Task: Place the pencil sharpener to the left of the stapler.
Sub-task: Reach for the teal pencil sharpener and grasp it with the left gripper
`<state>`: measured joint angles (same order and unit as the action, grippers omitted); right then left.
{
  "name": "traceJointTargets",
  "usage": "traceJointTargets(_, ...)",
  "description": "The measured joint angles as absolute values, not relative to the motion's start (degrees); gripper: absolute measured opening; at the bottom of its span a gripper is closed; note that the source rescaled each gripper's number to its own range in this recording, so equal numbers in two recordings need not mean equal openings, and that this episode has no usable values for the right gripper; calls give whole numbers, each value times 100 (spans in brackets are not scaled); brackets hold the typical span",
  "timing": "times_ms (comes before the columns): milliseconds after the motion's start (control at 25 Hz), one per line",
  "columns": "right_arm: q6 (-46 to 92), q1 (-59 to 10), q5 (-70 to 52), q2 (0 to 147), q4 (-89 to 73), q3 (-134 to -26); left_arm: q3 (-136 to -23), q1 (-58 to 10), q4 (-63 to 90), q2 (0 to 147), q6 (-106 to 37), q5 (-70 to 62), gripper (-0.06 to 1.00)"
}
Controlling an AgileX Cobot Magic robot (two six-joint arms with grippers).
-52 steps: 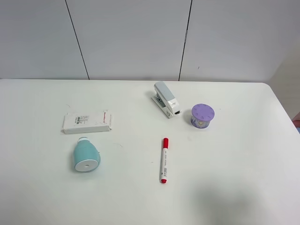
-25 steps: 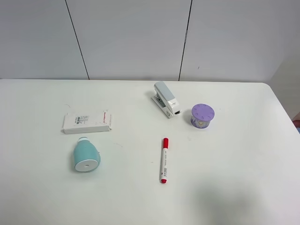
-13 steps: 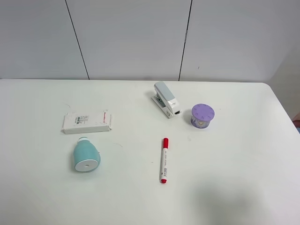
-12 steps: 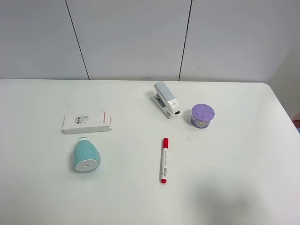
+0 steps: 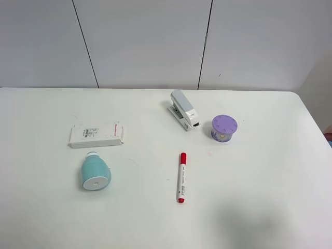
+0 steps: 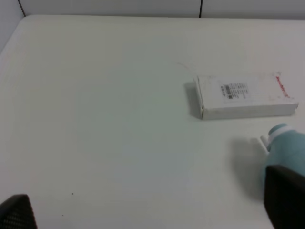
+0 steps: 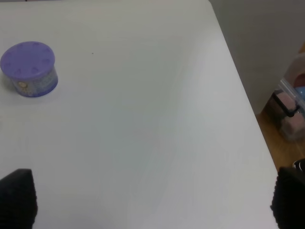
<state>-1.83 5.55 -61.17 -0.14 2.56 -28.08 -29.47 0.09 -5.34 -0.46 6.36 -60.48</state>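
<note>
The teal pencil sharpener (image 5: 95, 172) lies on its side at the front left of the white table, flat white end toward the front edge. The left wrist view shows part of the sharpener (image 6: 288, 148) just beyond one dark fingertip. The white and grey stapler (image 5: 184, 110) sits at the back centre, well right of the sharpener. Neither arm appears in the exterior high view. My left gripper (image 6: 151, 210) is open above bare table, with nothing between its fingers. My right gripper (image 7: 152, 200) is open over the table's right side, also holding nothing.
A flat white box (image 5: 97, 135) lies just behind the sharpener. A purple round tin (image 5: 224, 127) stands right of the stapler. A red marker (image 5: 181, 177) lies at centre front. The table's right edge (image 7: 248, 100) drops to a floor with bins (image 7: 291, 110).
</note>
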Motion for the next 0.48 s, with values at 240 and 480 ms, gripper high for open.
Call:
traceJointTargets(240,-183,555,-6117,-14,256,-2808,-2947,9,-534,-46,636,-6048,91)
traceJointTargets(480,-183,555,-6117,-14,256,-2808,-3012,9,-517,23,636,-5855,91)
